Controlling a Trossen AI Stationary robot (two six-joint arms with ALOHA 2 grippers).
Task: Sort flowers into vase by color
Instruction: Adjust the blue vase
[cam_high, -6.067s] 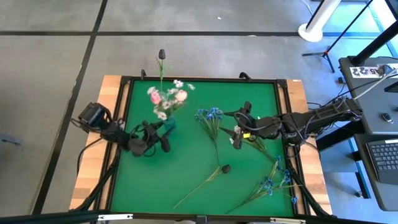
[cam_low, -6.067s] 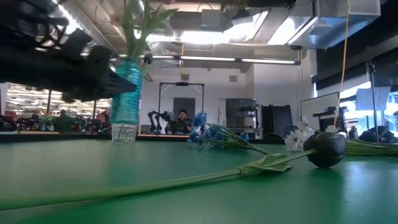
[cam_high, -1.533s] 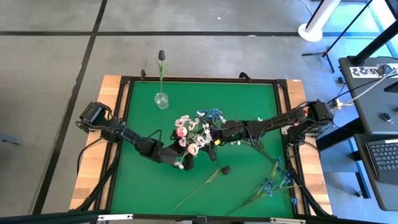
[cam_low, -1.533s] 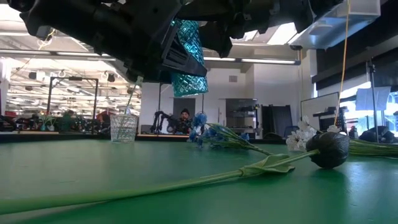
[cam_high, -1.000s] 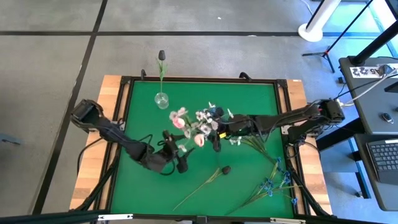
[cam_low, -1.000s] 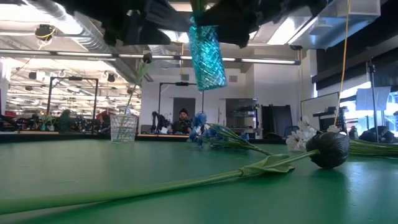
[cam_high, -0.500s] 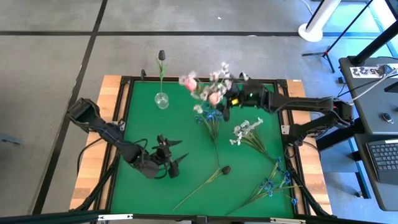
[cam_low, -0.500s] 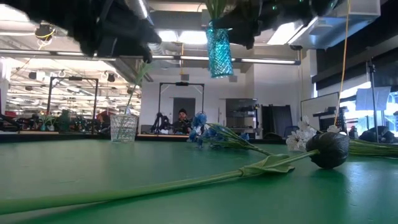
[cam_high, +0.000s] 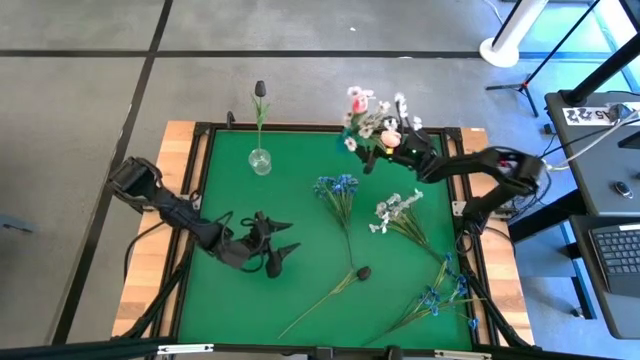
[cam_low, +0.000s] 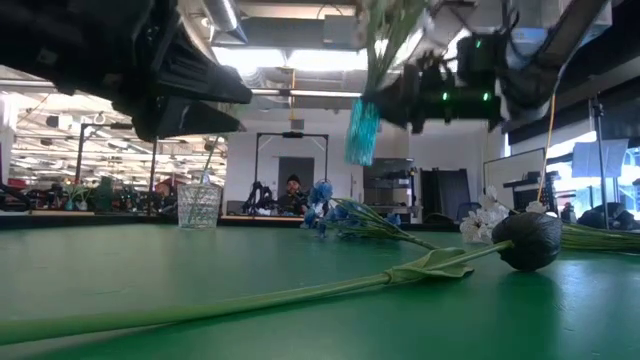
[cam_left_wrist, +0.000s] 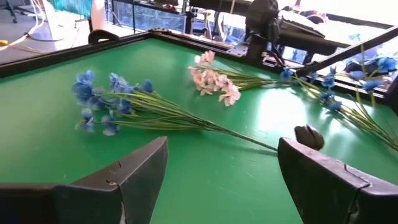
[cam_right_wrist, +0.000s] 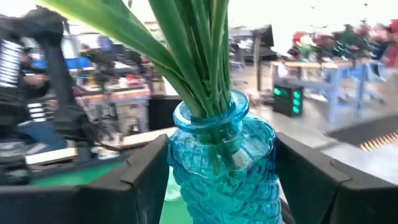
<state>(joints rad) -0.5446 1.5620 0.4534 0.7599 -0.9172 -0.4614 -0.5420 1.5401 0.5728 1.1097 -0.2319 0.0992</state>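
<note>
Carrying step: right arm lifts a blue vase full of flowers over the far right of the worktop; the job now, I judge, is to set it down upright without spilling a stem.

High view, right pincer: near the far rim of the green worktop, under a bunch of pink and white flowers that leans out past the rim.
High view, left pincer: low over the left-centre of the worktop, fingers spread, nothing between them; it waits.
High view, loose stems: blue cluster mid-worktop, white spray just right of it, dark tulip bud nearer, more blue flowers near the right corner.
High view, clear vase: stands at far left with one dark tulip in it.

Low view, blue vase: hangs tilted in the air, well clear of the worktop; level it before lowering, I'd say.

Left wrist view, fingers: wide apart, blue cluster and white spray lie ahead, untouched.

Right wrist view, grip: both fingers press the blue vase at its shoulder, green stems rising from the neck.
Right wrist view, advice: keep that pinch firm, glass looks slippery; bring the base down flat on bare green, away from the loose stems, then let go slowly.

Risk: top-heavy bunch may tip the vase if released while leaning.
</note>
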